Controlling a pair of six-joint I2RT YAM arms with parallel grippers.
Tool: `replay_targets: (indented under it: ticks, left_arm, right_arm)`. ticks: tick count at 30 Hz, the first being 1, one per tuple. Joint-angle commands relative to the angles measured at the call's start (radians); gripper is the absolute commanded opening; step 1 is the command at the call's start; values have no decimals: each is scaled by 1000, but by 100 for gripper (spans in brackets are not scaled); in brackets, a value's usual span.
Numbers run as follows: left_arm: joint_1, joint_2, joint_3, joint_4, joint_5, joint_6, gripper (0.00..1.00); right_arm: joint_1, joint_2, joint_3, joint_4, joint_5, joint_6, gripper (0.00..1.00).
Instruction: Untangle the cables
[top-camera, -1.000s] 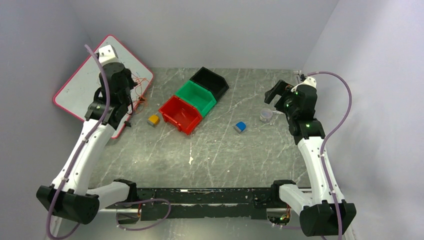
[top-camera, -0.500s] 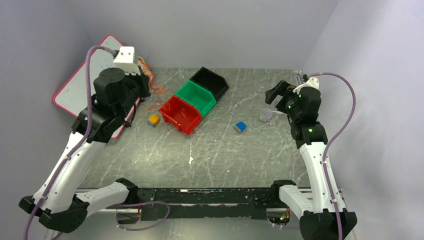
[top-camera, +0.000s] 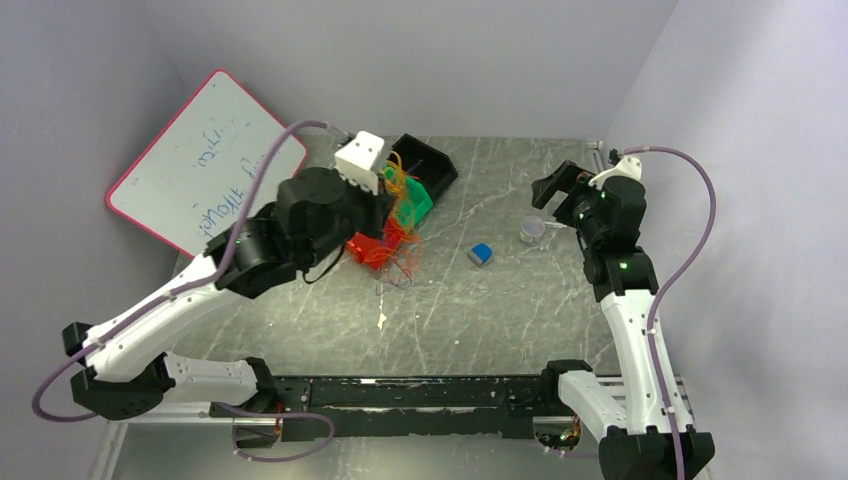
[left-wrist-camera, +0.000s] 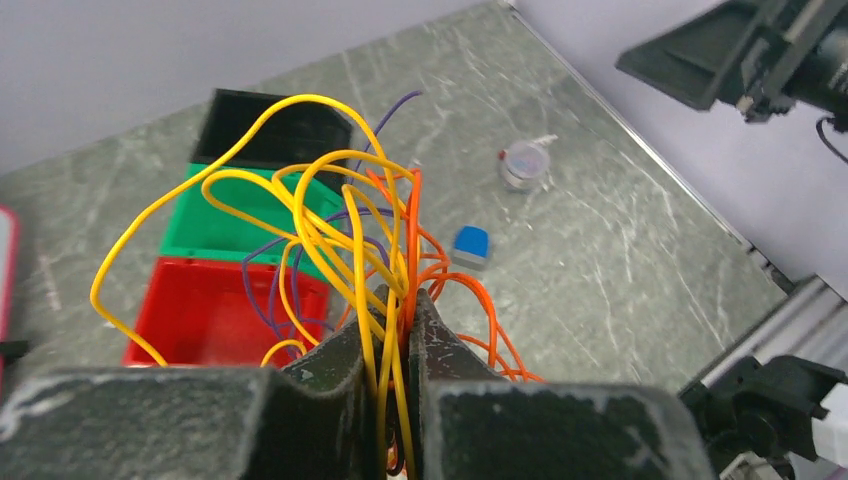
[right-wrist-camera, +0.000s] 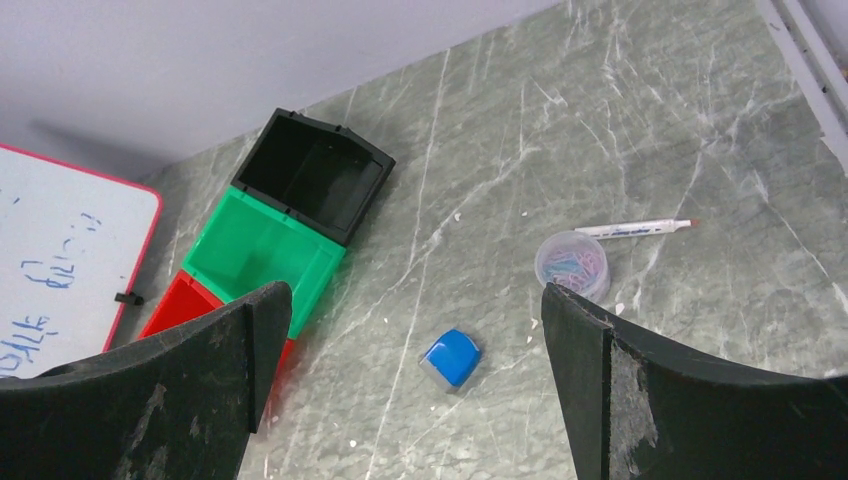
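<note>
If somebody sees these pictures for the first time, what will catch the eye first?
First comes the bright tangle of cables, yellow, orange and purple. It is pinched in the shut left gripper and held above the red bin and the green bin. Next comes the right gripper, wide open and empty on the right side, near a small blue object.

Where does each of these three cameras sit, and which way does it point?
Top: fixed above and behind the arms, looking down at the table; both whole arms show.
Left wrist: on the left arm, looking past the shut left end effector at the cables it grips.
Right wrist: on the right arm, looking down past the open right end effector.
Shared: both wrist views show the bins, blue block and jar.
</note>
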Motion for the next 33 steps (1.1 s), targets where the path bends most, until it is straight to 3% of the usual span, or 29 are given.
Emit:
replay_targets:
  ticks: [1, 11, 17, 23, 33]
  left_arm:
    - [-19, 39, -85, 154, 85, -41, 7]
    - [-19, 231, -287, 397, 313, -166, 10]
    - [-6, 359, -317, 438, 365, -155, 45]
    - [39, 364, -453, 523, 398, -188, 66]
    - [103, 335, -533, 547, 441, -227, 66]
  right_arm:
    - [-5, -25, 16, 8, 13, -1, 100]
    - [-5, -40, -68, -6, 36, 45, 100]
    - [-6, -49, -116, -19, 39, 53, 100]
    - [-5, -36, -151, -24, -4, 61, 100]
    - [-4, 4, -209, -40, -160, 12, 100]
